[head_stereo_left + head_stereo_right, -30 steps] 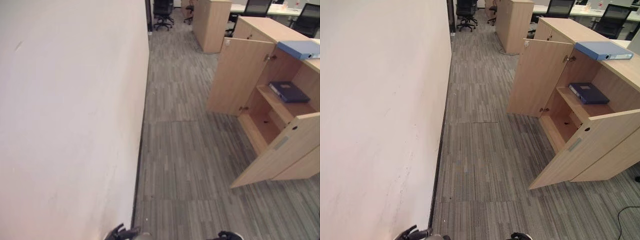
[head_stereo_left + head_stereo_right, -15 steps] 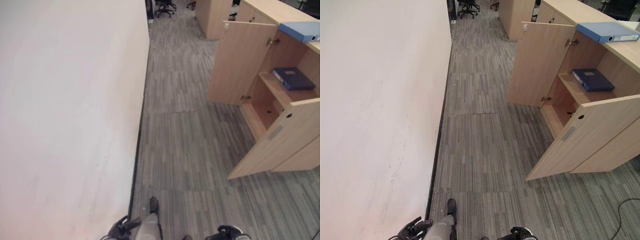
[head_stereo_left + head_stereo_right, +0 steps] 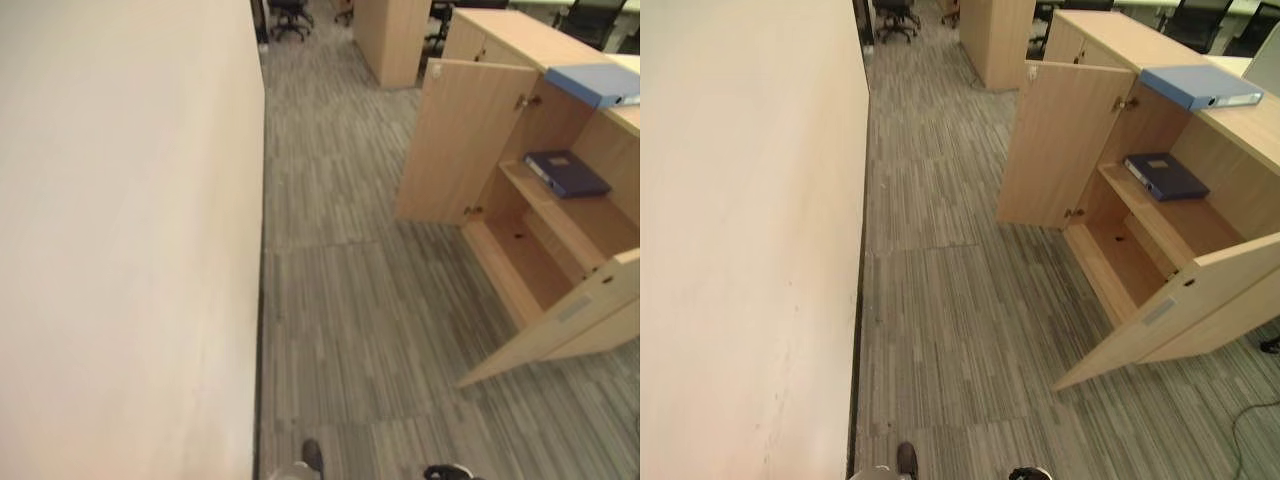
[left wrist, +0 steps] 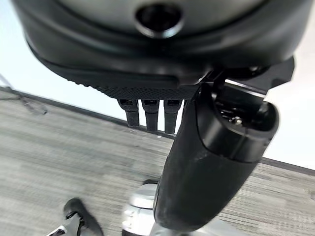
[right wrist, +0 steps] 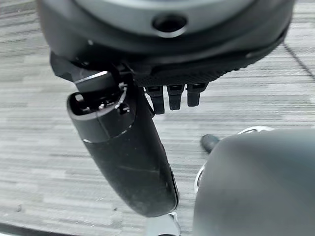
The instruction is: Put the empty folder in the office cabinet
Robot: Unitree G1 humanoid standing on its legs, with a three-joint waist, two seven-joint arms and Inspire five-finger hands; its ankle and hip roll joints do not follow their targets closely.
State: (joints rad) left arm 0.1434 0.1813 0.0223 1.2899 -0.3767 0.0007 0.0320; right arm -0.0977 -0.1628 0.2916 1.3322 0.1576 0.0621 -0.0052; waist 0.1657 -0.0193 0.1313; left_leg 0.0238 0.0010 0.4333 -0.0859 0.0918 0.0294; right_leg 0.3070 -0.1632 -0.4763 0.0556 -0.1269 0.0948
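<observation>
A light blue folder lies flat on top of the wooden office cabinet at the right. A dark blue folder lies on the shelf inside the cabinet, whose two doors stand open. My left hand hangs over the carpet close to the wall, fingers straight, holding nothing. My right hand also hangs over the carpet, fingers straight and empty. Both hands are far from the cabinet and the folders.
A long white wall runs along the left. Grey striped carpet lies between it and the cabinet. The near door swings out into the walkway; the far door stands open too. Another cabinet and office chairs stand farther back.
The whole picture has shifted as the camera moved; more of the cabinet's inside shows now. The folders and doors have not moved. My left hand has gone out of view at the picture's bottom edge.
</observation>
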